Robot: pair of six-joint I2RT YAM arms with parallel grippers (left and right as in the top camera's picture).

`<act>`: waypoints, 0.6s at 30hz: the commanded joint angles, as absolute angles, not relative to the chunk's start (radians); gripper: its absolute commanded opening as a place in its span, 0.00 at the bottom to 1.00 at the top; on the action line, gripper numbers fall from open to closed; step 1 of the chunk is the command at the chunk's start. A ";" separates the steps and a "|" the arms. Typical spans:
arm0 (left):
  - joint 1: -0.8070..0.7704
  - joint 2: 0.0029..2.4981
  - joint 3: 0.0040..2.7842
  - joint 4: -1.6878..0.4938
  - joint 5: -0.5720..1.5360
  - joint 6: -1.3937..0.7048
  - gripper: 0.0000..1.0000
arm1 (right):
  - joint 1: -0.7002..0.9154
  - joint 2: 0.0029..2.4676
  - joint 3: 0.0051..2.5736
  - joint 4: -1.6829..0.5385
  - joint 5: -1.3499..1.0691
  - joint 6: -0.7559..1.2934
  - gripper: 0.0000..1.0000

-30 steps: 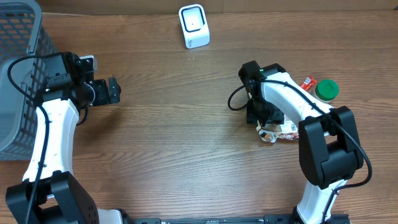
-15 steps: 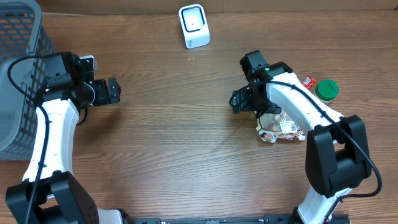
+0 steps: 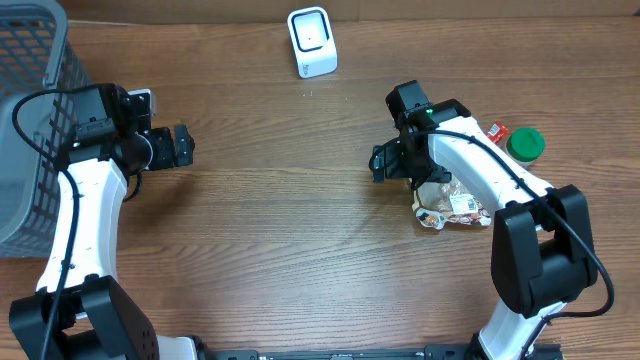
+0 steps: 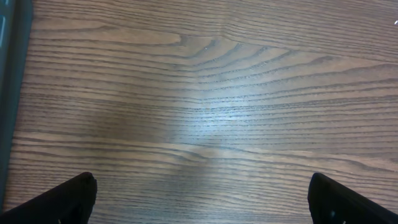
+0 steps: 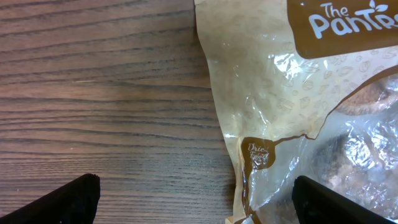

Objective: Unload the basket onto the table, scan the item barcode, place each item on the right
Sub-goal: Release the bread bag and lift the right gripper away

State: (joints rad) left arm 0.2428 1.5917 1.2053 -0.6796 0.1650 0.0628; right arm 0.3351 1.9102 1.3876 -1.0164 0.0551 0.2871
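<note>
We take our bearings from the scanner point(image 3: 312, 42), a small white unit standing near the far edge of the table point(image 3: 280, 250). The bag point(image 3: 455, 208) lies flat on the table, well to the right of the scanner and much closer to the robot's side. It is a snack bag of clear film and brown print, with a pale label on its upper face that is too small for us to read from overhead.

The right pincer point(image 3: 384, 165) sits right of the scanner and nearer the robot, just beside the bag's scanner-side end. Its jaws stand wide apart with nothing clamped between them. In the right wrist view the right pincer point(image 5: 194, 190) shows one jaw at each lower corner. The bag point(image 5: 292, 93) fills the right half of that view, with white lettering on a brown band at the top. Its crinkled edge runs down between the jaws. We cannot tell whether either jaw touches the film.

The left pincer point(image 3: 183, 146) is left of the scanner, well apart from it and from the bag. Its jaws are spread wide as well, and the left wrist view shows only bare wood under the left pincer point(image 4: 202, 186).

A green lid point(image 3: 525, 145) and a small red packet point(image 3: 495, 132) sit close together, farther right of the scanner than the bag. A grey mesh basket point(image 3: 30, 120) stands far to the scanner's left, at the table's edge.
</note>
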 commanded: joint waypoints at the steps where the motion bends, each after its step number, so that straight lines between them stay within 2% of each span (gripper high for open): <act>1: 0.242 1.597 1.219 -0.676 0.173 0.075 0.99 | 0.331 1.884 1.406 -1.014 0.050 0.280 1.00; 18: 0.241 1.597 1.219 -0.676 0.173 0.075 1.00 | 0.331 1.892 1.406 -1.000 0.050 0.280 1.00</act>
